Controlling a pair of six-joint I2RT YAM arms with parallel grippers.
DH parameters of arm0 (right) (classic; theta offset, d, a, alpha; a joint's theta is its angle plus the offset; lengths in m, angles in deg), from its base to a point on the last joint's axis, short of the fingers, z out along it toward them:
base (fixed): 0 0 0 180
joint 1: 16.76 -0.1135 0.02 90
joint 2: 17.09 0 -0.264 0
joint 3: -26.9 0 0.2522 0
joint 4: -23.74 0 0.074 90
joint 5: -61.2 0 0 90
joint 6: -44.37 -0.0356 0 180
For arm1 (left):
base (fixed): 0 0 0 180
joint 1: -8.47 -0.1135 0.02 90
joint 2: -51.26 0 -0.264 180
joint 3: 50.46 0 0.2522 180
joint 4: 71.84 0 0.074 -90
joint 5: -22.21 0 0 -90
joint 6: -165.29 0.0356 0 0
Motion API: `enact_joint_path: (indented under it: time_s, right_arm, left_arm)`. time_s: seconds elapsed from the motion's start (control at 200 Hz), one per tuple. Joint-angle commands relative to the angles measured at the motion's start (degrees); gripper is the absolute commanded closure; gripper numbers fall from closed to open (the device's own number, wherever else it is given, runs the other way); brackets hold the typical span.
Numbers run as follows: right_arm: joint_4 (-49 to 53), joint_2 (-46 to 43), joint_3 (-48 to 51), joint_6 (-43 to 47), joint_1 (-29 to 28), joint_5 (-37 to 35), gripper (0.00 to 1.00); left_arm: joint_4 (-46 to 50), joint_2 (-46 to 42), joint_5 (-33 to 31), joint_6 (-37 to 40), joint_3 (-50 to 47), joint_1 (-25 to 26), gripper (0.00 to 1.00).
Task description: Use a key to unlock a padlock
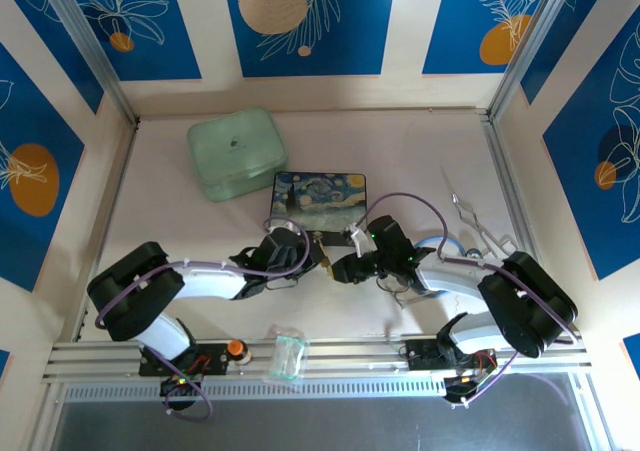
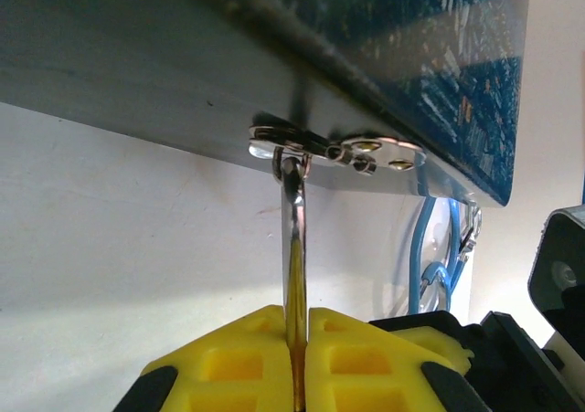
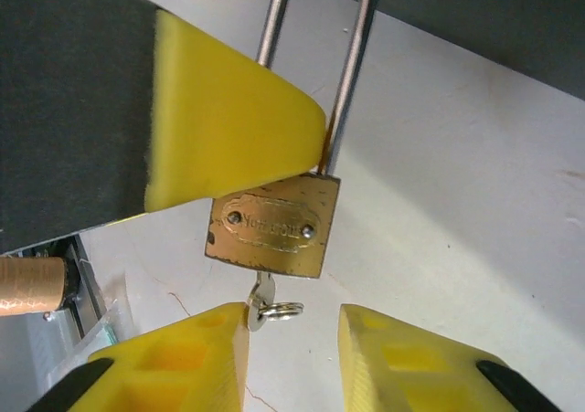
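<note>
Left tool (image 2: pixel 297 325) pinching the shackle, right tool (image 3: pixel 292 330) spread wide

Painted box (image 1: pixel 320 193) has the padlock (image 3: pixel 274 229) hanging off its clasp (image 2: pixel 338 147). The key (image 3: pixel 260 295) sits in the keyhole between the right tool's fingers. I'd close squarely on it, then twist gently.

Brass padlock (image 3: pixel 274 225) hangs upright; key (image 3: pixel 260 295) in underside.

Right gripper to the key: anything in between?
Nothing visible. The key sticks out under the padlock, just beyond the open right gripper. The left gripper clamps the shackle higher up, out of the path.
</note>
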Motion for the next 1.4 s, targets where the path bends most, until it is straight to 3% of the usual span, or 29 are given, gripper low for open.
enact_joint_path:
  time_s: [0.0,0.125,0.27,0.565,0.735,0.825,1.056,1.246,1.396]
  right_arm:
    - [1.3,-1.67,1.23,-1.13,0.81,-2.17,0.63]
    - [2.54,-4.17,1.68,-1.92,0.92,-5.22,0.54]
    - [4.06,-8.29,1.97,-2.4,0.7,-9.11,0.47]
    - [9.6,-8.71,-1.49,-3.69,-0.73,-20.66,0.47]
    - [10.36,-6.53,-2.53,-5.17,-1.33,-23.82,0.48]
    - [10.45,-5.85,-2.71,-6.23,-1.46,-24.38,0.48]
    - [7.1,-6.15,-2.09,-7.81,-2.64,-24.33,0.48]
    - [7.68,-5.04,-2.96,-7.16,-2.69,-24.26,0.48]
    - [8.17,-4.83,-2.9,-7.15,-2.71,-24.62,0.48]
  left_arm:
    - [2.51,-1.2,-0.51,1.07,-0.77,0.2,1.0]
    - [7.02,-3.22,-1.89,3.09,-0.58,0.13,1.0]
    - [18.86,-6.19,-5.13,8.65,1.72,0.14,1.0]
    - [40.0,-4.31,-8.57,21.44,9.39,0.04,0.96]
    - [51.52,-1.97,-15.11,27.17,14.08,0.13,0.9]
    - [50.53,-0.69,-15.75,27.38,13.61,0.19,0.88]
    - [33.2,-1.97,-10.51,26.5,6.73,0.22,0.79]
    - [35.5,0.2,-12.85,28.01,8.6,1.39,0.73]
    - [41.82,1.09,-19.48,28.55,11.28,4.87,0.72]
